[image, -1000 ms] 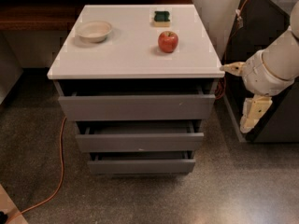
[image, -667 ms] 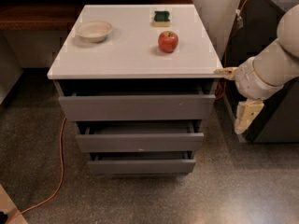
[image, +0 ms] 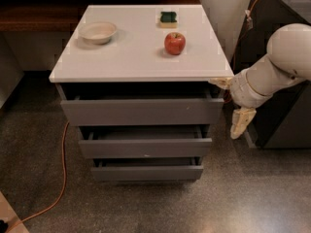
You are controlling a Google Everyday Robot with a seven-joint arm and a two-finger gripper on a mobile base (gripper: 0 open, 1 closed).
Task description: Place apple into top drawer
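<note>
The red apple [image: 175, 43] sits on the white cabinet top [image: 131, 57], right of centre. The top drawer [image: 141, 111] is the widest grey front right under the top, with a dark gap above it; its inside is hidden. My gripper [image: 231, 103] is at the cabinet's right side, level with the top drawer. It is open and empty. One finger [image: 220, 82] points at the top's front right corner, and the other [image: 241, 123] hangs down. The apple lies up and to the left of the gripper, apart from it.
A beige bowl [image: 97, 32] stands at the left of the top and a green-and-yellow sponge [image: 168, 19] at the back. Two narrower grey drawers [image: 146, 148] sit below. An orange cable [image: 58, 178] runs across the floor at left. A dark cabinet [image: 286, 110] stands behind my arm.
My arm and gripper have moved left, closer to the cabinet's front right corner. The apple, bowl, sponge and drawers have not moved.
</note>
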